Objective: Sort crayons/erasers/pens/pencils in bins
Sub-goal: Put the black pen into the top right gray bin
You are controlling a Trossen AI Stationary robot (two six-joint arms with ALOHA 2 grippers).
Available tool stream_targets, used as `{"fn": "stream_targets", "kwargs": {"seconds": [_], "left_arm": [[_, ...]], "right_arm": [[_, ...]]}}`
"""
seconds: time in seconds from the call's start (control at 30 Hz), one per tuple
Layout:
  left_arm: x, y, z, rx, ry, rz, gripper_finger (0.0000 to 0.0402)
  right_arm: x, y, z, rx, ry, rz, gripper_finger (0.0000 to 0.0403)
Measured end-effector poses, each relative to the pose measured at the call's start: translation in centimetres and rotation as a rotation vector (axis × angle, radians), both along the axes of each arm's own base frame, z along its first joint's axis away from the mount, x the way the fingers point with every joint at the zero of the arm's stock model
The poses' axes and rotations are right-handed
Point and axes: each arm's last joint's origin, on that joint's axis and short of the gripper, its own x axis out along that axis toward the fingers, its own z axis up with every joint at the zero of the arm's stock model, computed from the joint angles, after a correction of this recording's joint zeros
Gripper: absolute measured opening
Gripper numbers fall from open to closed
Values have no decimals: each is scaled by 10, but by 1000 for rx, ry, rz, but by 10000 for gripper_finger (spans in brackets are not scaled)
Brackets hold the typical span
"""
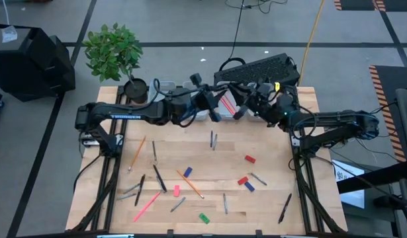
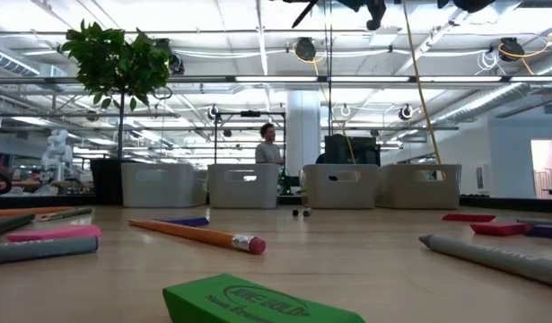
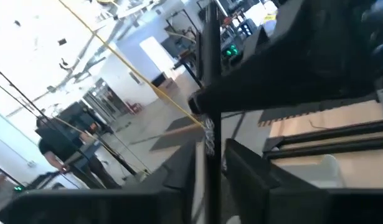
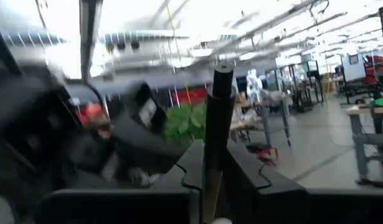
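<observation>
Both grippers hang over the row of bins (image 2: 244, 186) at the table's far edge. My left gripper (image 1: 214, 111) is opening around a thin dark pen (image 3: 208, 93). Facing it, my right gripper (image 1: 243, 110) is shut on a dark stick with a capped end (image 4: 218, 99). Something red (image 1: 227, 103) lies in the bin between them. Pencils, pens and crayons lie loose on the wooden table (image 1: 269, 142), with red erasers (image 1: 249, 158), blue erasers (image 1: 188, 172), a pink eraser (image 1: 177, 190) and a green eraser (image 1: 204, 217). My left gripper is letting go of the thin pen between its two fingers (image 3: 253, 168), by the stretch beside its silvery band (image 3: 208, 134). The pen stands out past the fingertips, lifted clear of the table. My right gripper pinches the dark stick low on its shaft (image 4: 211, 168) between its two fingers (image 4: 253, 174). The capped end (image 4: 220, 74) sticks out beyond the fingertips, and the stick is clear of the table.
A black plant pot (image 1: 134, 88) stands at the far left corner, and a big black case stands behind the bins. An orange pencil (image 2: 199, 235) and a grey stick (image 2: 491, 256) lie near the front. A person (image 2: 269, 144) stands beyond the table.
</observation>
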Motion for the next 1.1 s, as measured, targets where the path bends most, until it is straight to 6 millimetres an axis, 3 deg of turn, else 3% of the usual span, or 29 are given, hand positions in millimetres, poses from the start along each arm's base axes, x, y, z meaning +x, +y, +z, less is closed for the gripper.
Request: {"fn": "stream_targets", "kwargs": {"seconds": [0.17, 0.3, 0.4, 0.53, 0.77, 0.93, 1.1], "left_arm": [[-34, -6, 13, -156, 76, 30, 186], [-81, -5, 26, -384, 111, 97, 238], [-118, -2, 32, -538, 122, 175, 254], [-154, -2, 36, -660, 135, 258, 255], [-192, 2, 44, -686, 134, 318, 228], [-208, 9, 50, -690, 91, 356, 208], [-214, 13, 51, -691, 87, 379, 204]], "right_arm": [[-5, -11, 27, 36, 188, -44, 25], [-19, -35, 44, 195, 493, -138, 25], [-36, -61, 46, 339, 661, -237, 25], [-53, -101, 23, 562, 815, -286, 25], [-67, -163, -33, 904, 1001, -328, 25], [-67, -193, -78, 1119, 1098, -287, 25], [-64, -207, -114, 1242, 1210, -256, 26]]}}
